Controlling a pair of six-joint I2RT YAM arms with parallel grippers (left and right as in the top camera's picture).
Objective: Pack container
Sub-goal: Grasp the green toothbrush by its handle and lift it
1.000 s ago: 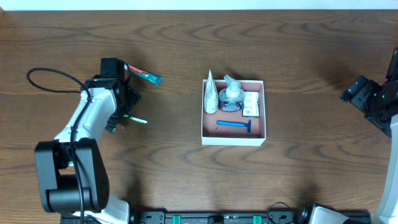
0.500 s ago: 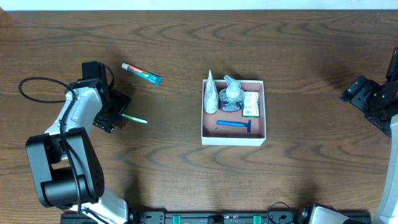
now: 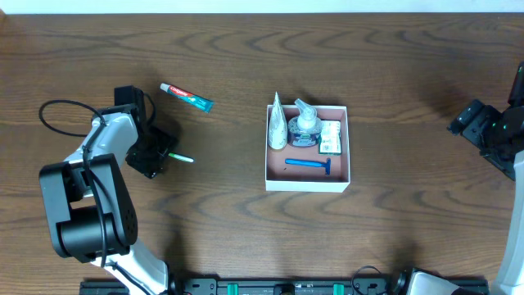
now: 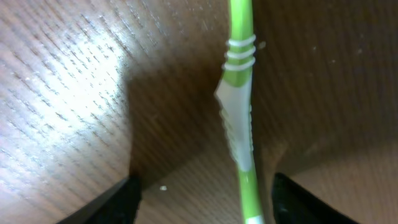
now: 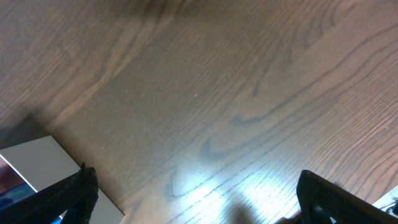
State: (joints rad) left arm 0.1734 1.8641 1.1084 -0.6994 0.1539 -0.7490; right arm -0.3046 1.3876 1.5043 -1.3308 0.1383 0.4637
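Note:
The container (image 3: 308, 180) is a square white-walled box with a pink inside at the table's middle. It holds a white tube, a pump bottle, a small green-and-white packet and a blue razor. A corner of it shows in the right wrist view (image 5: 31, 168). A green toothbrush (image 3: 179, 156) lies on the table to its left. My left gripper (image 3: 157, 157) is low over the toothbrush handle (image 4: 239, 124), open, with a finger on each side. A toothpaste tube (image 3: 187, 97) lies up and right of it. My right gripper (image 3: 491, 135) is open and empty at the far right.
The left arm's black cable (image 3: 61, 111) loops over the table at the far left. The rest in view is bare dark wood table top.
My left gripper has moved off the toothpaste tube, which now lies uncovered, and come down over the toothbrush handle. The right arm has not moved.

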